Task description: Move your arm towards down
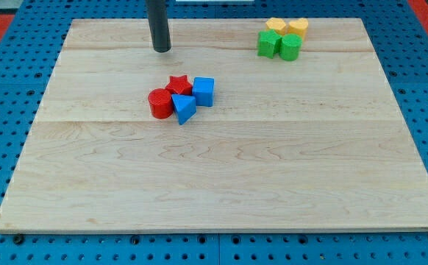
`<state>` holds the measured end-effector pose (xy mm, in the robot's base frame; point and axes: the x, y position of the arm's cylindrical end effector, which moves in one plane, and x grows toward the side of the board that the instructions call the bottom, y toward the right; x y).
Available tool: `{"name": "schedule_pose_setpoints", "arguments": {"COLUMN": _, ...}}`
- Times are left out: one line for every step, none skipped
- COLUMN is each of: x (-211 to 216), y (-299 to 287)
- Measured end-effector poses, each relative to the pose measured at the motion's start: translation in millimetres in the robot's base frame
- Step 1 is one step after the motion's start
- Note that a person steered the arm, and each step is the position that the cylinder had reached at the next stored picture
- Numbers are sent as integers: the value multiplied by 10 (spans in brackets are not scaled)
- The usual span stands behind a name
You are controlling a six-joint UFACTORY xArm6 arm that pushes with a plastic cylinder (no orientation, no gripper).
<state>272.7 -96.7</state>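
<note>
My tip [162, 49] rests on the wooden board [221, 177] near the view's top, left of centre. Below it, apart from it, sits a tight cluster: a red cylinder [159, 103], a red star [179, 85], a blue triangular block [184, 108] and a blue cube [204, 91]. The tip touches none of them. At the view's top right is a second cluster: a yellow block [275, 26], another yellow block [298, 27], a green block [268, 43] and a green cylinder-like block [290, 47].
The board lies on a blue perforated table [1, 110] that shows around all its edges. A red area [1, 18] shows at the view's top left corner.
</note>
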Motion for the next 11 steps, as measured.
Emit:
{"name": "schedule_pose_setpoints", "arguments": {"x": -1, "y": -2}}
{"name": "schedule_pose_setpoints", "arguments": {"x": -8, "y": -3}}
{"name": "schedule_pose_setpoints", "arguments": {"x": -8, "y": -3}}
{"name": "schedule_pose_setpoints", "arguments": {"x": -3, "y": -3}}
{"name": "schedule_pose_setpoints", "arguments": {"x": 3, "y": -3}}
{"name": "schedule_pose_setpoints", "arguments": {"x": 21, "y": 10}}
{"name": "schedule_pose_setpoints", "arguments": {"x": 100, "y": 91}}
{"name": "schedule_pose_setpoints", "arguments": {"x": 138, "y": 214}}
{"name": "schedule_pose_setpoints", "arguments": {"x": 140, "y": 220}}
{"name": "schedule_pose_setpoints", "arguments": {"x": 140, "y": 220}}
{"name": "schedule_pose_setpoints", "arguments": {"x": 157, "y": 291}}
